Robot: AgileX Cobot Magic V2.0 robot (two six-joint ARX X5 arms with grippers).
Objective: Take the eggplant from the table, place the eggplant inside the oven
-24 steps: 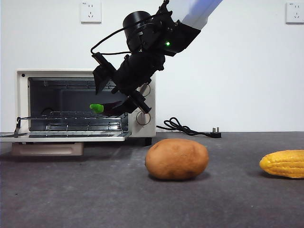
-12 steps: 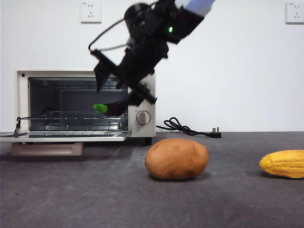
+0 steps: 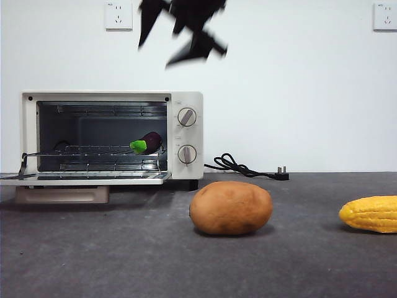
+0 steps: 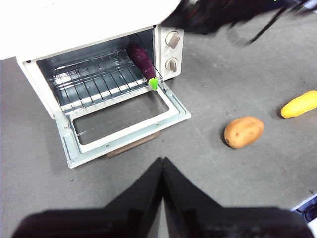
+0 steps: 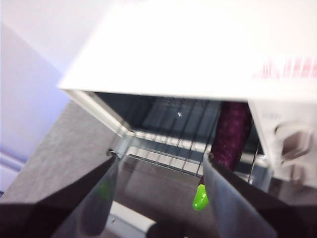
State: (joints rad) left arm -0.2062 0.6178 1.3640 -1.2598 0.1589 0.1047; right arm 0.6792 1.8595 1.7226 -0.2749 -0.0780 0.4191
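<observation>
Now clear upward: right hand [image 3: 183, 31] empty, jaws apart; dark purple toy eggplant [image 3: 149, 143] on cream-white toaster oven's [image 3: 186, 133] wire rack [image 3: 93, 151], by right wall. Left hand [image 4: 162, 166] together, waiting.

The right gripper [image 3: 183, 31] hangs high at twelve o'clock in the front view, blurred, jaws spread wide and holding nothing. The left gripper [image 4: 162, 163] sits at six o'clock in its wrist view, jaws pressed together, tips meeting, nothing between them.
</observation>
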